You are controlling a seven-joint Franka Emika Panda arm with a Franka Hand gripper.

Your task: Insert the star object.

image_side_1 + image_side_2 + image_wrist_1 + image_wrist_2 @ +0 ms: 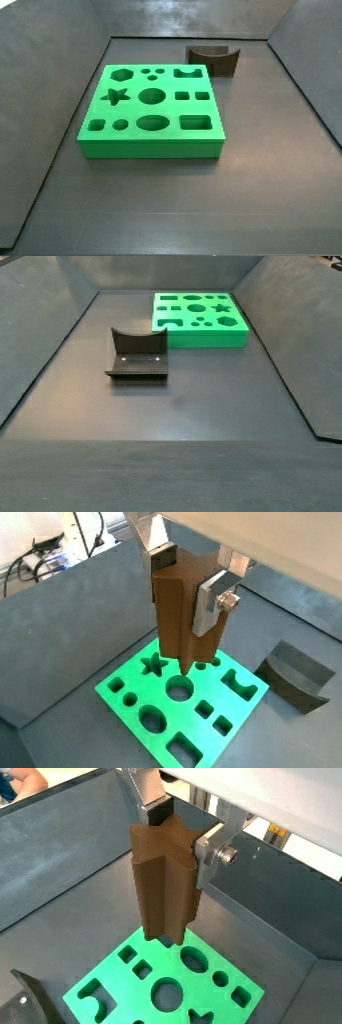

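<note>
My gripper (187, 582) is shut on the star object (181, 617), a tall brown star-section prism held upright between the silver fingers. It shows in both wrist views, gripper (181, 838) and star object (160, 888). The prism hangs above the green block (238, 707) with its lower end over the block, beside the star hole (154, 664). The green block (150, 148) lies on the grey floor in both side views (201, 338), with the star hole (116, 97) empty (218, 310). Neither side view shows the gripper or the prism.
The dark fixture (214, 58) stands on the floor next to the green block, also seen in the other views (136, 354) (297, 674) (34, 1003). Grey walls enclose the floor on the sides. The block has several other shaped holes.
</note>
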